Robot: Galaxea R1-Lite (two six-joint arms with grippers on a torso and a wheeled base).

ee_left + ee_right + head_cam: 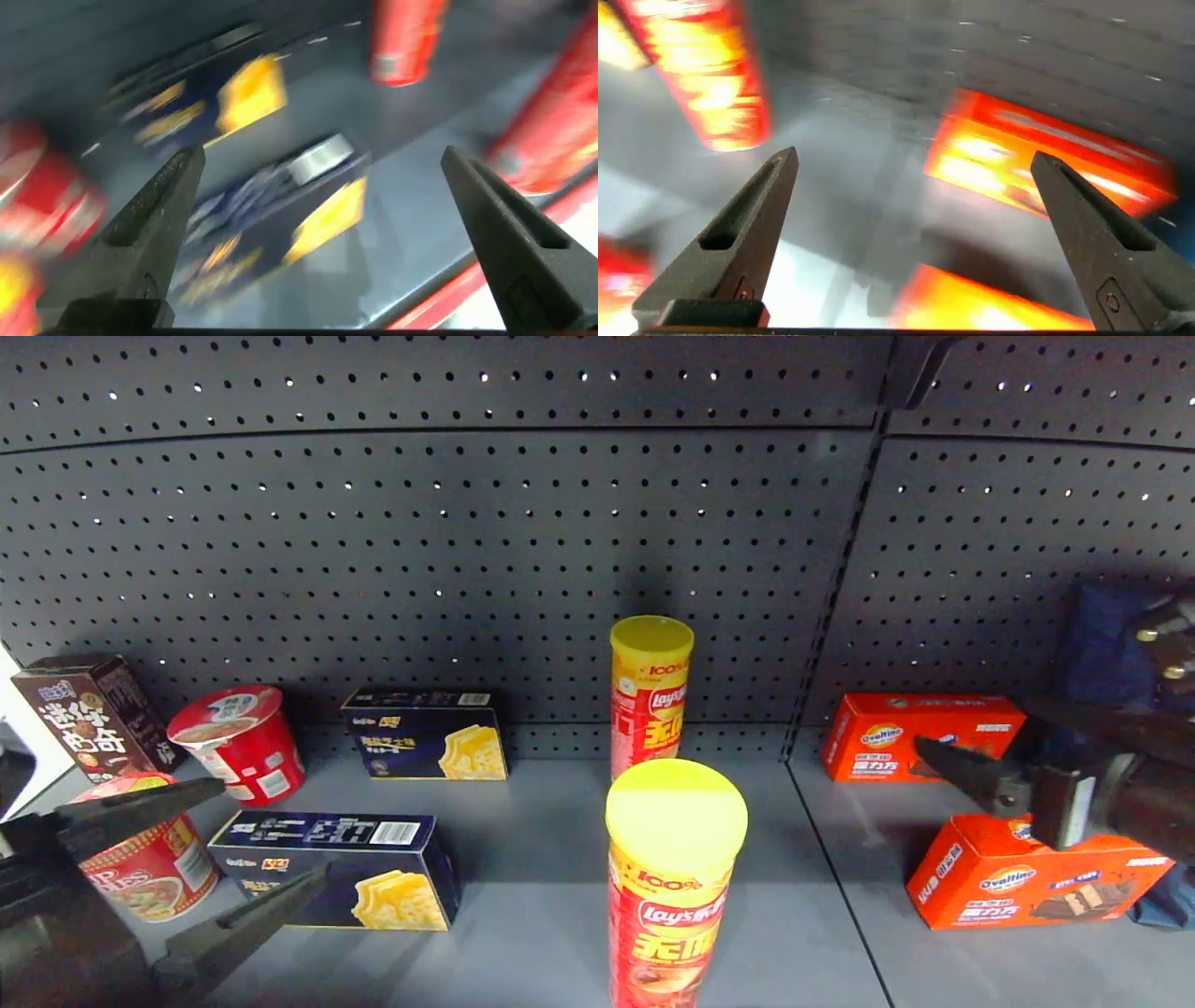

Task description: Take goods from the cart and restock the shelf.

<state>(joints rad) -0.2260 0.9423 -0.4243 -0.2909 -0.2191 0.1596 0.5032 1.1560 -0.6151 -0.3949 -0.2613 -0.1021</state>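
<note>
Right, both arms are at the shelf [551,821] and neither grip holds anything. Left pincer [322,154] sits at 8 o'clock in the head view, fingers spread wide apart and empty, just by the front navy box [345,870]; whether it touches, I cannot tell. Rear navy box [425,733] lies at 12 o'clock of that one, back against the pegboard [467,551]. Out at 9 o'clock stands the front cup [154,868], with the rear cup [241,742] behind it and the brown box [89,714] at 10 o'clock. Dead centre, two upright cans in file: front can [672,887] at 6 o'clock, rear can [651,695] straight behind, apart from it. Over at 3 o'clock, right pincer [913,157] is spread too, empty, hovering over the orange pair: rear orange box [878,747] by the pegboard, front orange box [1018,887] at 4 o'clock, nearer the shelf's edge.
</note>
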